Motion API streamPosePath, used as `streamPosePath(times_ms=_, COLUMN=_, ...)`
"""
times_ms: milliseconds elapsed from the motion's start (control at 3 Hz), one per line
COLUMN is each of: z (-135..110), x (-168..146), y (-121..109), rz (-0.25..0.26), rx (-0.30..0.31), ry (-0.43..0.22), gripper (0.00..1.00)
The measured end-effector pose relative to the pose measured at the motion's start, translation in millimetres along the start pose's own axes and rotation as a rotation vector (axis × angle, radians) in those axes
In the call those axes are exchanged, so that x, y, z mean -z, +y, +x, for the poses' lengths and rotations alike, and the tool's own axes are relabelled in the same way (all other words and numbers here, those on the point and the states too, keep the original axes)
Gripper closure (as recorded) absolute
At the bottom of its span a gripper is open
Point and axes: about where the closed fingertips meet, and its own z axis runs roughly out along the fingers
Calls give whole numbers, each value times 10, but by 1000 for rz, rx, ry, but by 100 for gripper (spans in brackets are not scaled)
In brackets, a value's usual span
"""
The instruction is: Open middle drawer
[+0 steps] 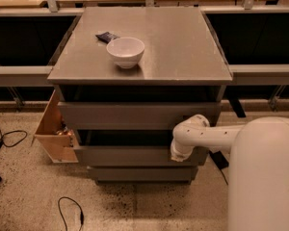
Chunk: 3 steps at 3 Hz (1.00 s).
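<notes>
Middle drawer (125, 156), second of three fronts under the surface (183, 47): hand (179, 154) sits over its right end, at the top edge. Whether the hand is apart or together, cannot tell. Front matte grey, flat, handleless, dark gap above. Faces the camera; long axis runs left to right. White bowl (125, 52) on the surface.

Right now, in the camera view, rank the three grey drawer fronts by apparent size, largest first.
1. Top drawer front
2. Middle drawer front, with the tool at its right end
3. Bottom drawer front
Nearness may exaggerate the differences.
</notes>
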Motion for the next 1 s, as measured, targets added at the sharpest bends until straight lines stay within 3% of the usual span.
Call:
streamPosePath(times_ms=333, z=-10, x=69, y=-11, rz=0, rx=0, ry=0, gripper=100)
streamPosePath(times_ms=667, z=201, x=224, y=226, rz=-31, rx=-35, ry=22, gripper=100)
streamPosePath(times_ms=1000, z=201, x=224, y=226, rz=-31, rx=-35, ry=22, gripper=100)
